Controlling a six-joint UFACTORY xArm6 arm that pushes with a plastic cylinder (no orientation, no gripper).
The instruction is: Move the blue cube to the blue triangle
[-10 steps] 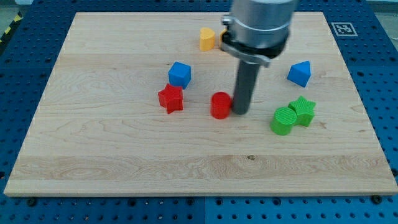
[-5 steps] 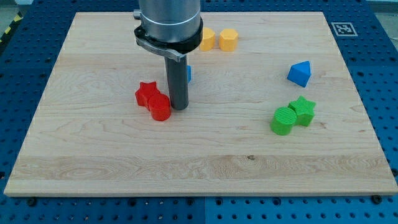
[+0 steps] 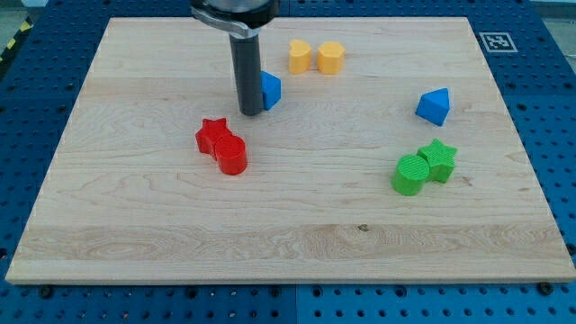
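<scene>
My tip point(image 3: 249, 113) has shifted from the red cylinder point(image 3: 232, 157) to the blue cube's point(image 3: 269, 90) 9 o'clock side, ready to push toward the blue triangle point(image 3: 433, 106); no claw present.

2 blue blocks point(image 3: 269, 90), 2 red point(image 3: 214, 136), 2 green point(image 3: 410, 174), 2 yellow point(image 3: 300, 57)

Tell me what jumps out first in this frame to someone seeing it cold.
The dark rod coming down from the view's top, my tip right against the blue cube's left side. Across the wooden board, the blue triangle sits apart at the view's right. Below the tip, a red star and red cylinder touch.
</scene>
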